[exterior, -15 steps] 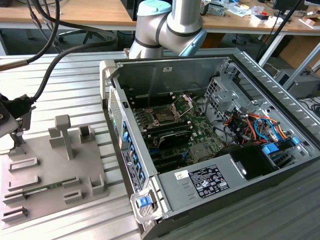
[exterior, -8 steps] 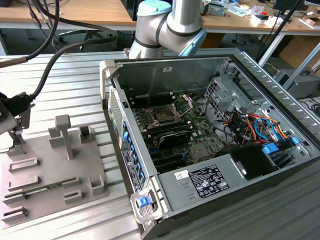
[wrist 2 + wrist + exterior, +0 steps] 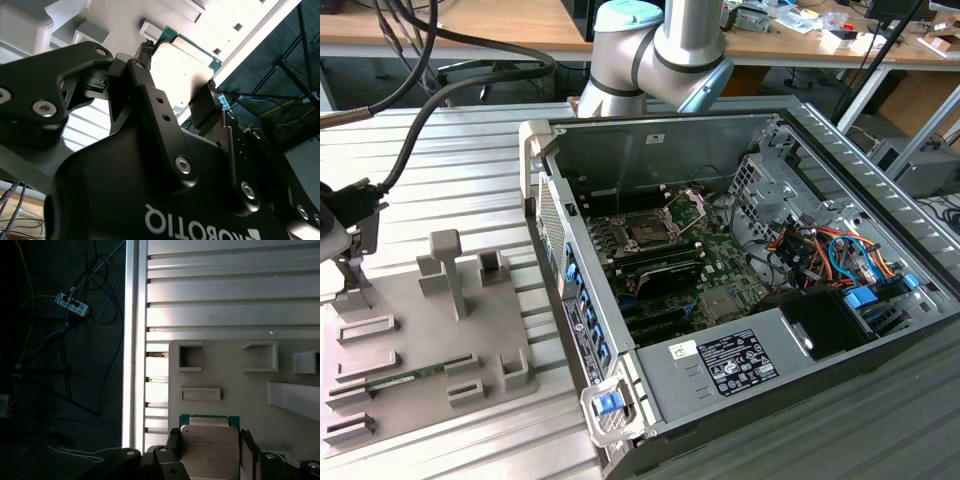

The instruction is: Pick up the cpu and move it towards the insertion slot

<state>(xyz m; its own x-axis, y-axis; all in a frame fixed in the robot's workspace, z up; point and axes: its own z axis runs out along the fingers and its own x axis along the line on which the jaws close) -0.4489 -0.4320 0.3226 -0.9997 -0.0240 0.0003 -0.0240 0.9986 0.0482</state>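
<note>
The cpu (image 3: 209,450), silver-topped, is clasped at opposite edges by the gripper (image 3: 210,434), over the grey tray (image 3: 225,370) on the table (image 3: 225,300).

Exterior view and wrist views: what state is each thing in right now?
gripper: shut on the chip, gripping two opposite edges
chip: flat, metal face up, above the grey tray; lifted or resting, cannot tell
socket: open, retaining plate swung up
computer case: on its side, panel off
memory stick: lying in a tray groove
</note>
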